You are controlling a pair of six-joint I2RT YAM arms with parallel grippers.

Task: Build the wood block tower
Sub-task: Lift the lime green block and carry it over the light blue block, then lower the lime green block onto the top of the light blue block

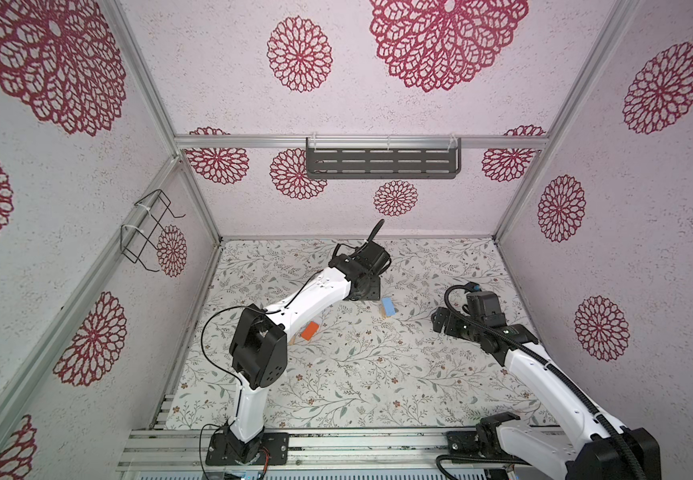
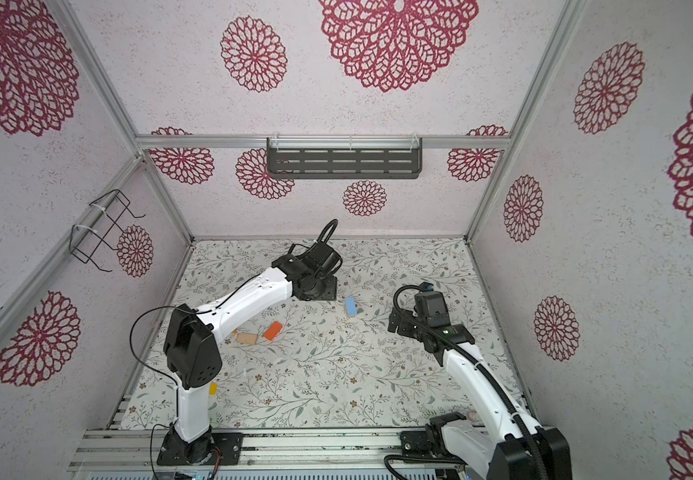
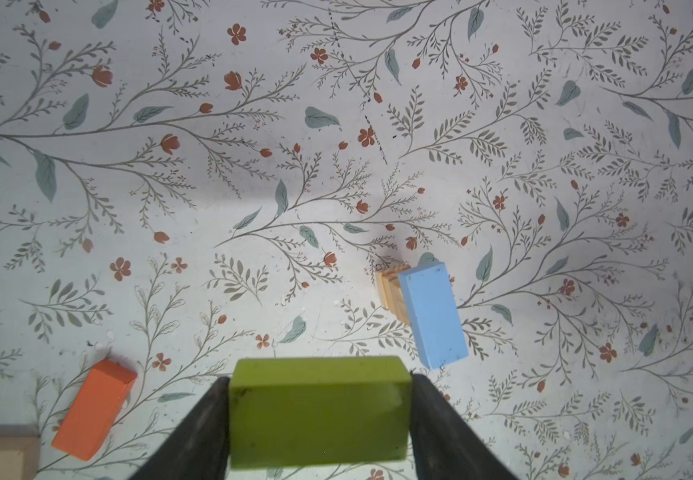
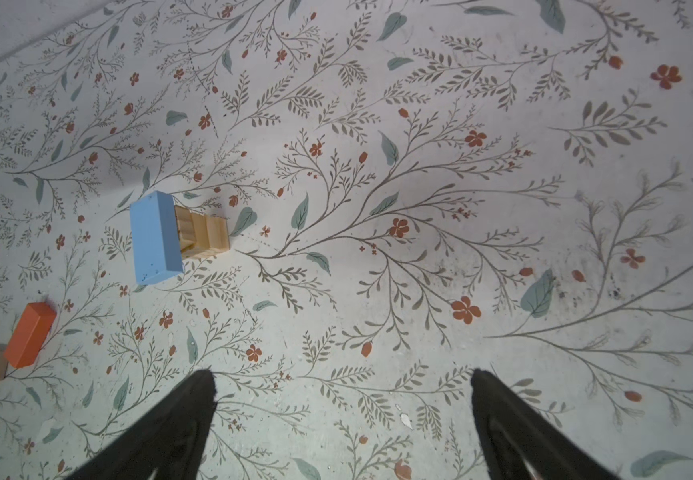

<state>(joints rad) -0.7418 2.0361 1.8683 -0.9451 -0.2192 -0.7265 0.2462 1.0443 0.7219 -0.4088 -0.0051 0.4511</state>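
The floral-papered table [image 1: 336,374] carries the wood block tower [image 1: 388,309] between the two arms: a light blue bar [image 3: 432,316] lying across natural cubes [image 3: 390,291], overhanging them. The left gripper [image 3: 319,379] clamps a lime green block [image 3: 319,419] by its ends. It would best set the block down level and centred over the cubes, while the right gripper [image 4: 342,373] hangs wide and empty.

The wood block tower [image 1: 389,308] stands toward the back of the tabletop [image 1: 357,374], a bar lying on its cubes. Left of it and nearer the front lies a loose bar [image 1: 309,331], another block [image 2: 247,338] just beside it. A third bar [image 3: 319,419] sits between the jaws of the left gripper [image 3: 319,379].
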